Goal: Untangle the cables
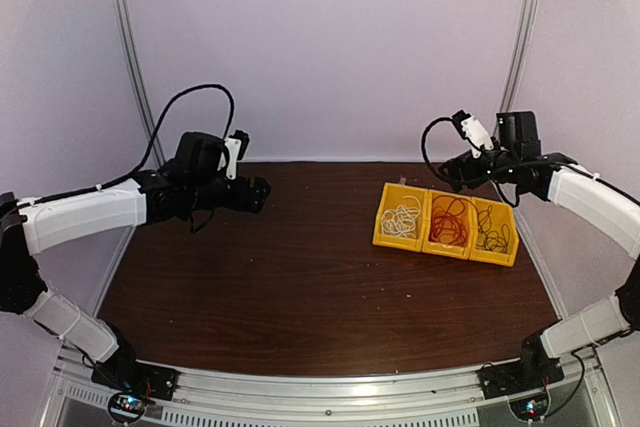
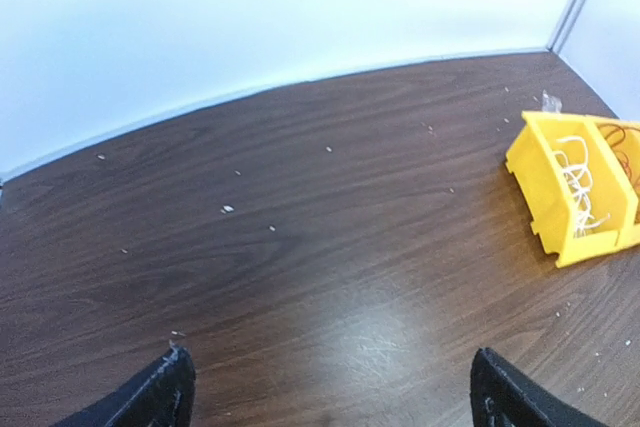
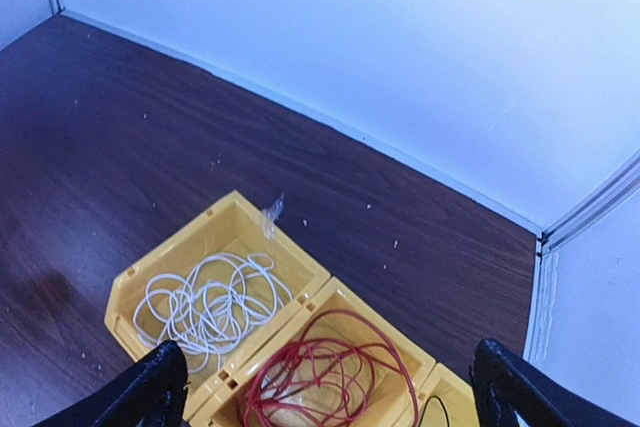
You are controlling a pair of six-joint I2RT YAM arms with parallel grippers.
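Observation:
Three joined yellow bins [image 1: 385, 232] sit on the right of the dark wooden table. The left bin holds the white cable [image 1: 401, 219], the middle one the red cable [image 1: 450, 222], the right one the dark cable [image 1: 493, 234], each a loose coil. My right gripper [image 1: 450, 174] hovers open and empty above the bins' far edge. Its wrist view shows the white cable [image 3: 210, 302], the red cable [image 3: 335, 372] and a bit of the dark cable [image 3: 432, 409] below the right gripper [image 3: 330, 392]. My left gripper [image 1: 258, 195] is open and empty over the far left of the table. The left gripper [image 2: 330, 397] is well apart from the bins [image 2: 540, 182].
White walls with metal frame posts [image 1: 130, 67] close in the back and sides of the table. A small clear scrap [image 3: 271, 215] sticks up on the white cable bin's far rim. Small white specks [image 2: 228, 209] dot the bare wood.

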